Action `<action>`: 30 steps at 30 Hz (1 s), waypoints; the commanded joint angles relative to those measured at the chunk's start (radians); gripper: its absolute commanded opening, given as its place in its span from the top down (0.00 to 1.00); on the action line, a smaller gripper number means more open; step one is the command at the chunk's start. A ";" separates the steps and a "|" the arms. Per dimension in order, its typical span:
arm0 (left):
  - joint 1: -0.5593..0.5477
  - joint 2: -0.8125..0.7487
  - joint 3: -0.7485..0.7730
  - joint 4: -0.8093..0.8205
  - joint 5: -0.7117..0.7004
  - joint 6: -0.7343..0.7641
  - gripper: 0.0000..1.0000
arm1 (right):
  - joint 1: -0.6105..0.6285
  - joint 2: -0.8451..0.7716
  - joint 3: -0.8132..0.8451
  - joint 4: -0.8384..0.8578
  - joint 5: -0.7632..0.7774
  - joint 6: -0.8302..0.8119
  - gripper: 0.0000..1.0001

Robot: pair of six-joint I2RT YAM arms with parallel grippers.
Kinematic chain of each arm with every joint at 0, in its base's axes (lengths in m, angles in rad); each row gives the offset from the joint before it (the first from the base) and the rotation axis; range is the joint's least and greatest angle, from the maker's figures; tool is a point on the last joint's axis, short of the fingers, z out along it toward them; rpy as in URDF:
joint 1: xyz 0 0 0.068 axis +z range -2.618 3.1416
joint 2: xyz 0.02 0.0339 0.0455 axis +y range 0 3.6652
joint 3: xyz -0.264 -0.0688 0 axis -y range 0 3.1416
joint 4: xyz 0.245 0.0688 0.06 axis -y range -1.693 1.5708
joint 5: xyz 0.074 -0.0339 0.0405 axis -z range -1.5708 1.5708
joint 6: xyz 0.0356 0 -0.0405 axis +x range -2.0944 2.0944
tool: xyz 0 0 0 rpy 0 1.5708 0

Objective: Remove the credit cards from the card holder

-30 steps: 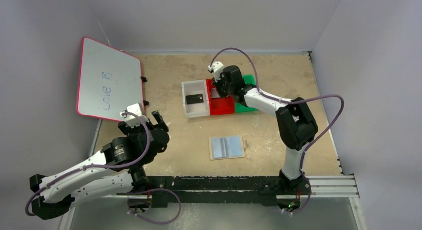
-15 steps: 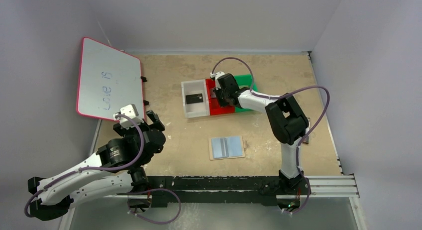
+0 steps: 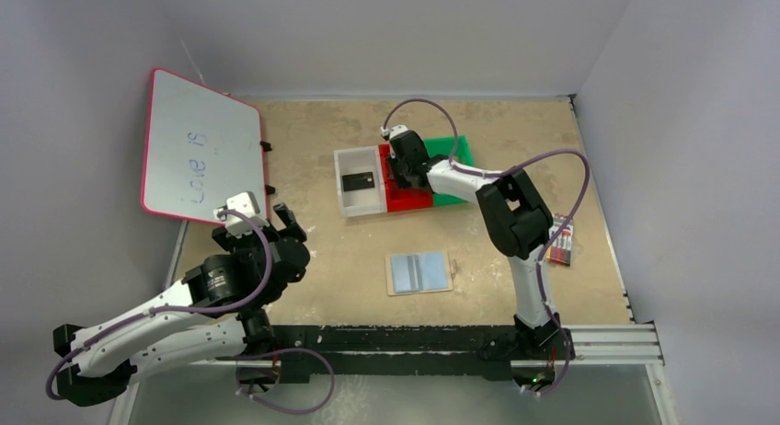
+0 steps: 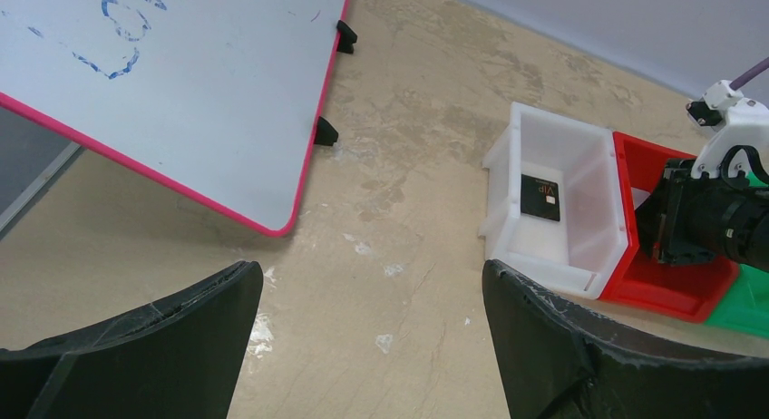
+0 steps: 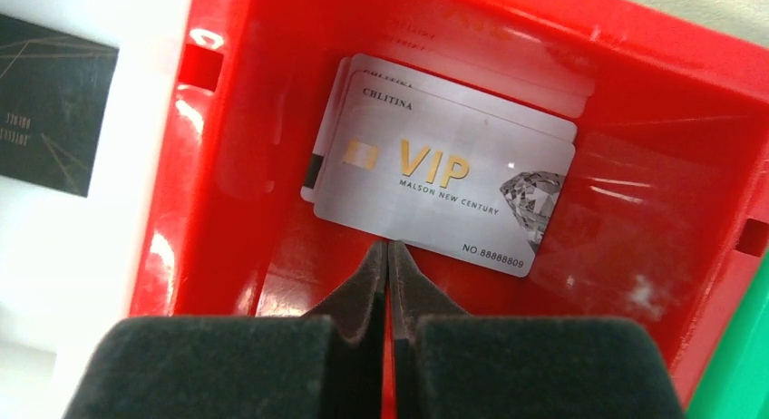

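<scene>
Credit cards (image 5: 444,138) lie in a small stack on the floor of the red bin (image 5: 227,210). The top card (image 5: 435,188) is silvery with gold VIP lettering, and the edges of others peek out at its 9 and 12 o'clock sides. One more, a black card (image 5: 50,115), lies flat in the white bin (image 5: 100,256) next door at 9 o'clock.

The right gripper (image 5: 388,260) hangs inside the red bin with its fingers pressed together and nothing between them. In the right wrist view the stack sits at 12 o'clock from the fingertips. The tips come right up to the near long edge of the top card, but whether they touch it cannot be told.

From above, the card holder (image 3: 419,272) lies open and flat on the table (image 3: 322,131), well apart from the bins at their 6 o'clock, with its two blue-grey panels facing up. The green bin (image 3: 457,152) sits at 3 o'clock of the red one.

The left gripper (image 4: 370,287) hovers over bare table with its fingers spread wide and holding nothing. It is at 9 o'clock of the card holder, with the pink-framed whiteboard (image 3: 200,147) at its 11 o'clock. A pack of markers (image 3: 559,241) lies at 3 o'clock of the card holder, near the table's edge.
</scene>
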 commanded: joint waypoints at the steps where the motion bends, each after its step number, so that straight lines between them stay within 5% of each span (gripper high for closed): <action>1: -0.001 0.001 0.038 -0.004 -0.033 -0.017 0.09 | 0.003 0.003 0.032 -0.014 0.064 0.038 1.00; 22: 0.000 0.033 0.039 -0.004 -0.038 -0.017 0.08 | 0.005 -0.093 -0.008 0.056 0.001 0.062 0.97; 26: -0.001 0.031 0.038 -0.005 -0.036 -0.018 0.08 | 0.008 -0.274 -0.119 0.096 -0.069 0.060 0.90; 30: 0.000 0.030 0.039 -0.005 -0.039 -0.017 0.08 | 0.030 -0.452 -0.251 0.139 -0.124 0.096 0.71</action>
